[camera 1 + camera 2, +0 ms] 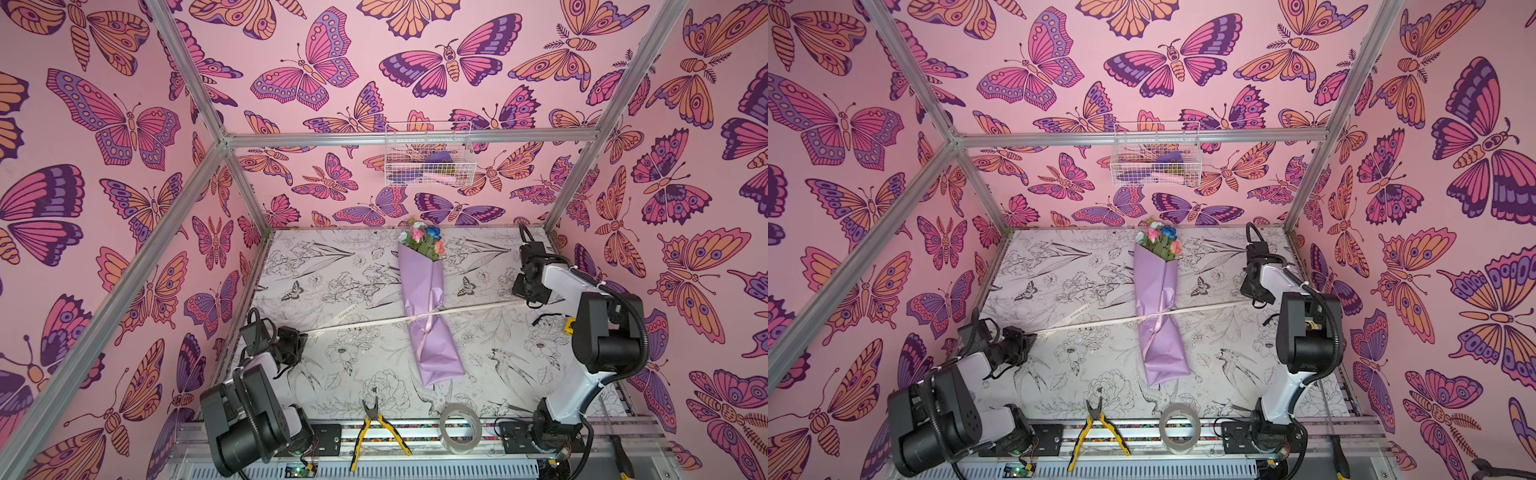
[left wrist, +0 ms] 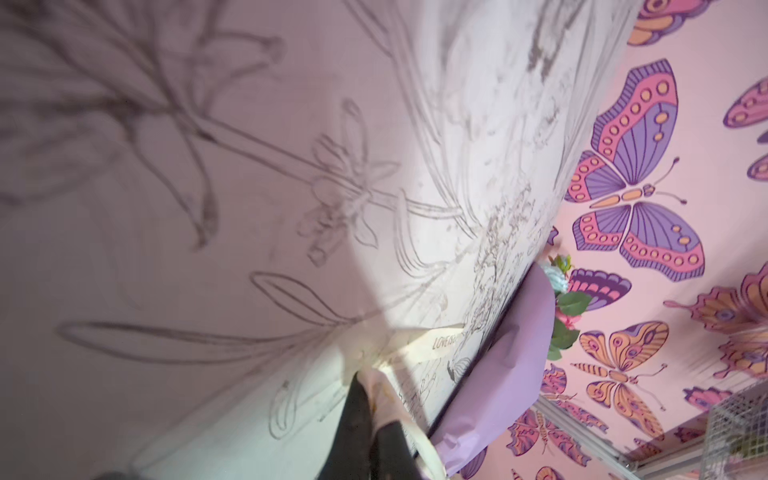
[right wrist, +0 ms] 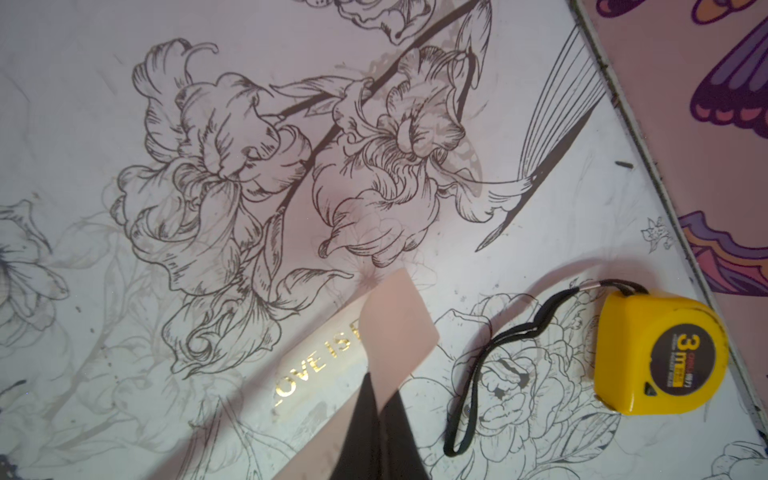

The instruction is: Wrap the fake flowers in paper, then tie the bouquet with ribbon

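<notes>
Near the desk's [image 1: 332, 266] left edge, the left gripper [image 1: 304, 334] is seen clamped on one end of the cream ribbon [image 1: 374, 323]. The ribbon is drawn taut across the lilac bouquet [image 1: 424, 282], which lies mid-desk with its fake flowers [image 1: 422, 243] toward the far edge. The other end is pinched shut in the right gripper [image 1: 523, 301]. A first crossing appears cinched; a locking knot or bow is judged outstanding. Little outward room is left at either side edge, and a tape measure [image 3: 660, 353] lies near the right gripper.
</notes>
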